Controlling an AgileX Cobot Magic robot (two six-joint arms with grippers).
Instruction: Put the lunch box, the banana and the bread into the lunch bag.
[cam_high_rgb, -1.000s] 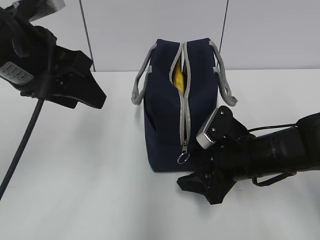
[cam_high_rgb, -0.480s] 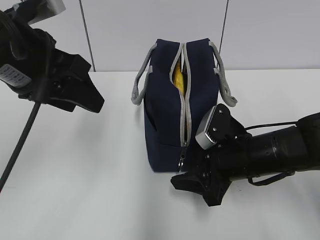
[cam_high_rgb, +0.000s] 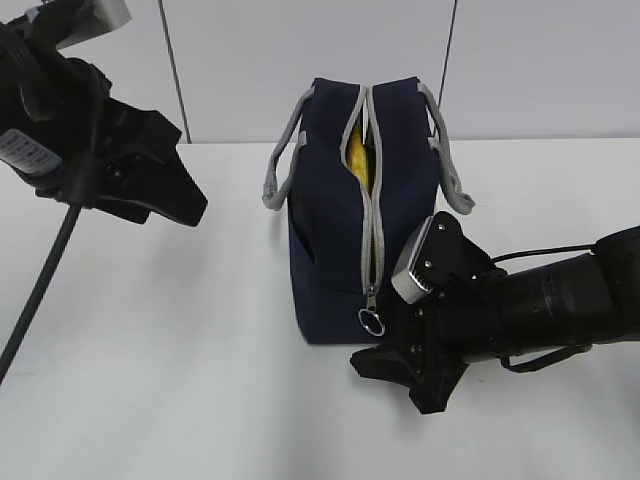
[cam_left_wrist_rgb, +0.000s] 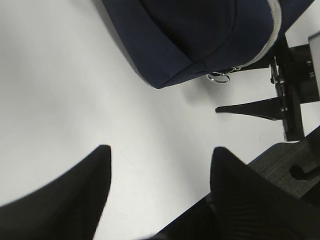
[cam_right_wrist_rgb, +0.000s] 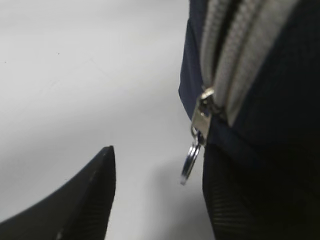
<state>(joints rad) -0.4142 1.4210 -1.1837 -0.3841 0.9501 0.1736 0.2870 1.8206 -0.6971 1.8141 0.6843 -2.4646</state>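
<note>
The navy lunch bag (cam_high_rgb: 330, 220) stands upright mid-table. Its grey zipper (cam_high_rgb: 373, 215) is open down the front and gapes at the top. The yellow banana (cam_high_rgb: 358, 155) shows through that gap. The lunch box and the bread are hidden. The ring pull (cam_high_rgb: 372, 322) hangs low on the bag's front. My right gripper (cam_high_rgb: 388, 348) is open, low on the table right at the pull. In the right wrist view the ring pull (cam_right_wrist_rgb: 190, 162) hangs between the gripper's fingers (cam_right_wrist_rgb: 161, 156), close to the right finger, ungripped. My left gripper (cam_high_rgb: 185, 170) is open and empty, raised at far left.
Grey loop handles (cam_high_rgb: 282, 165) hang off both sides of the bag. A pale wall with dark seams stands behind the white table (cam_high_rgb: 180, 330). The left wrist view shows the bag's corner (cam_left_wrist_rgb: 190, 40), its ring pull (cam_left_wrist_rgb: 218, 77) and the right gripper's finger (cam_left_wrist_rgb: 250, 107).
My right gripper pushed left against the bag's front, then eased slightly back right. The ring pull swung and hangs free again. The left gripper shifted very slightly left.
</note>
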